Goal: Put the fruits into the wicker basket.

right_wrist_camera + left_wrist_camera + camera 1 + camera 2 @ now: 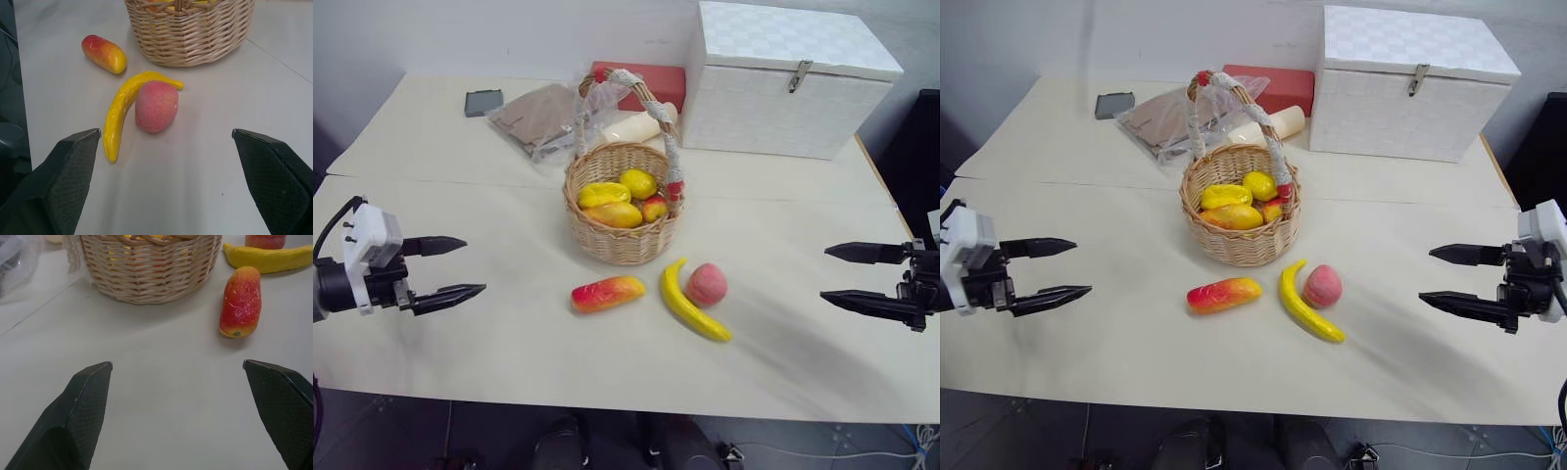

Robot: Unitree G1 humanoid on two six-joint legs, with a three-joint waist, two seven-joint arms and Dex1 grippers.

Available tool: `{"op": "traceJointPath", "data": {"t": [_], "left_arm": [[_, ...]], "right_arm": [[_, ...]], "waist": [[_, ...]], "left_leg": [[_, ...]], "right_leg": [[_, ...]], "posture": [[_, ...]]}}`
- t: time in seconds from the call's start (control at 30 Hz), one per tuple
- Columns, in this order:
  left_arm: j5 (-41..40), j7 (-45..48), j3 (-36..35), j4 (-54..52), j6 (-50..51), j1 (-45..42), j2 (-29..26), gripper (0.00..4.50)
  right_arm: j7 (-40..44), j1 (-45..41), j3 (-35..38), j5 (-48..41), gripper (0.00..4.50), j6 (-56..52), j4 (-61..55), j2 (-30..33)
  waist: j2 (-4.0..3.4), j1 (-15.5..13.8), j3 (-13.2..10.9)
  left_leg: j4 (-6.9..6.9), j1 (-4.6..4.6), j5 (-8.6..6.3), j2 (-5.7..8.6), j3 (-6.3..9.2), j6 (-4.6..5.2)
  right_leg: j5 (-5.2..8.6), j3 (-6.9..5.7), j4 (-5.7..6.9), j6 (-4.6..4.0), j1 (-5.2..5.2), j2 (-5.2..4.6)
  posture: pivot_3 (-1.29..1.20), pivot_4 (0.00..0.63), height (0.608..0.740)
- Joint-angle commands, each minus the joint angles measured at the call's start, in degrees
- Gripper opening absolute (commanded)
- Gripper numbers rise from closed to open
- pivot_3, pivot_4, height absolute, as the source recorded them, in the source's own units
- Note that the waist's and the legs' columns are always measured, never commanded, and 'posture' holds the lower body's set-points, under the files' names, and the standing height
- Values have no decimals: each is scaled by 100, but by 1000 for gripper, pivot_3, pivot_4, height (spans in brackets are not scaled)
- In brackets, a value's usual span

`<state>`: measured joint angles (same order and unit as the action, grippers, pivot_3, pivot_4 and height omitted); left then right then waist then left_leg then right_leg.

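The banana point(691, 304), peach point(706, 284) and mango point(607, 293) are seen on the surface just near of the wicker basket point(620, 235). Both pincers, left point(448, 268) and right point(850, 276), are held released, empty. The fruits are judged light, rigid, best gripped mid-body.

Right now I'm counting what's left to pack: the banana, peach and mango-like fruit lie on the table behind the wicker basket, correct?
Not behind: the banana, peach and mango-like fruit lie on the table in front of the wicker basket, as the left eye view shows.
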<state>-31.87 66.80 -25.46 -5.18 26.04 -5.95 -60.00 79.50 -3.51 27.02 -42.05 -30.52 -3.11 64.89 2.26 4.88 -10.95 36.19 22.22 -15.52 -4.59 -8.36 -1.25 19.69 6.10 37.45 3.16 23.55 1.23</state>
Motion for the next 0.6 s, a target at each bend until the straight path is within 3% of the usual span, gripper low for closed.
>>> {"op": "traceJointPath", "data": {"t": [0.03,0.6], "left_arm": [[99,26,-45,56,-206,-70,-49,4500],[221,-425,228,-214,-35,-117,163,4500]], "right_arm": [[-15,18,95,-33,4442,-66,-181,-35],[-204,253,341,253,4442,152,-148,-141]], "waist": [[0,23,0],[0,20,0]], "left_leg": [[2,0,0,0,-2,-1],[31,-7,11,1,0,-9]], "right_leg": [[0,2,0,1,0,0],[0,3,41,3,-3,0]], "posture": [[0,150,740],[0,150,740]]}}
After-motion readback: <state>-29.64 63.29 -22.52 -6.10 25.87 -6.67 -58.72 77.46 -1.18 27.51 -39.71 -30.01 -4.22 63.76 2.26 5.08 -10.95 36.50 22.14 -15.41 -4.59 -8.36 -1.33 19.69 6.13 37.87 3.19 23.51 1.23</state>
